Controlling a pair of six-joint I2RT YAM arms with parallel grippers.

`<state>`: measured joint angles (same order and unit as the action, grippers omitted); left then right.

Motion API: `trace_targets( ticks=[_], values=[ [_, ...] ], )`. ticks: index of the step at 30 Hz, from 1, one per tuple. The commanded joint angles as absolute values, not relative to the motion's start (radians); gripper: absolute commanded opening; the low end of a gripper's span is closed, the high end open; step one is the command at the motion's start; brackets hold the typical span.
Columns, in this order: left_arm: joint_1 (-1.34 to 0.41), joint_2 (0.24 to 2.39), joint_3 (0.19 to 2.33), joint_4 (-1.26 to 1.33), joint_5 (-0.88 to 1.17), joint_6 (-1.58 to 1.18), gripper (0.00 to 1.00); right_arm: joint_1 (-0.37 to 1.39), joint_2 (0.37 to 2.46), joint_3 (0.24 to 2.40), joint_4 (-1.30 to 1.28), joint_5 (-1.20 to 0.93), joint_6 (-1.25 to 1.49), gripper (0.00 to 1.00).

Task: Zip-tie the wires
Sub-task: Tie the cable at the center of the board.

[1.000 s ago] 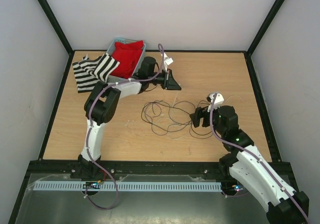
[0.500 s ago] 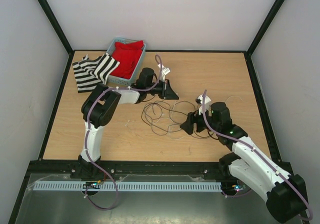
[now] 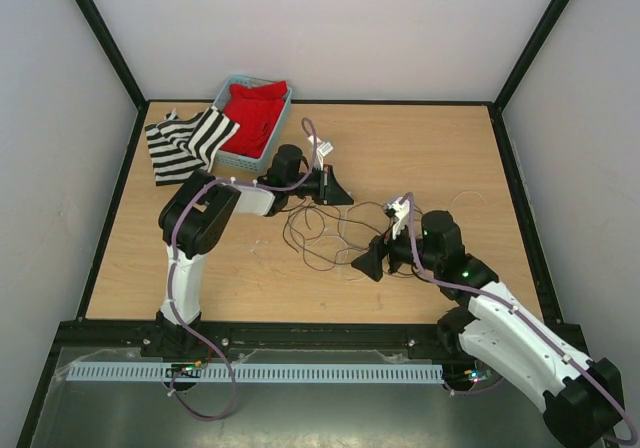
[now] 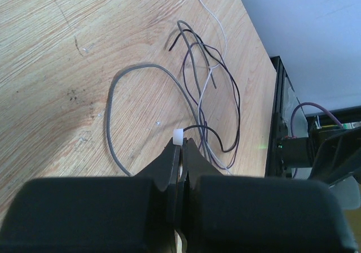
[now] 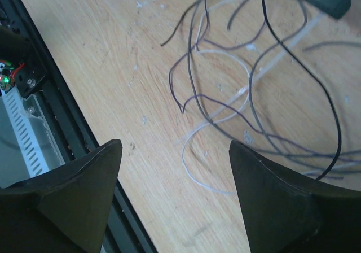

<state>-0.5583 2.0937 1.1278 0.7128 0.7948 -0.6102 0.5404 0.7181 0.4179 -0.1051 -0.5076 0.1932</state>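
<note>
Left gripper [image 4: 179, 147] pinches the thin white plastic zip tie [image 4: 177, 135]; the wide-open right gripper [image 5: 174, 151] should next gather the thin dark looping wires [image 4: 198, 92].

No writing, label, brand, number or sign can be read in any view.

Bright, even light — blurred foregrounds
</note>
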Motion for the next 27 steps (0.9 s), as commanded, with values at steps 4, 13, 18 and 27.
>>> trace_targets(
  ticks=[4,13,18,27],
  values=[
    [-0.563,2.041,1.099,0.763,0.84,-0.61,0.0,0.596,0.708,0.359,0.145,-0.515,0.165,0.87],
    [-0.563,2.031,1.08,0.763,0.846,-0.621,0.0,0.735,0.867,0.407,0.105,-0.406,0.173,0.79],
    [-0.562,2.021,1.051,0.763,0.852,-0.637,0.0,0.743,0.926,0.411,0.097,-0.38,0.19,0.72],
    [-0.559,2.002,1.014,0.762,0.846,-0.64,0.0,0.762,1.083,0.451,0.107,-0.428,0.232,0.65]
  ],
)
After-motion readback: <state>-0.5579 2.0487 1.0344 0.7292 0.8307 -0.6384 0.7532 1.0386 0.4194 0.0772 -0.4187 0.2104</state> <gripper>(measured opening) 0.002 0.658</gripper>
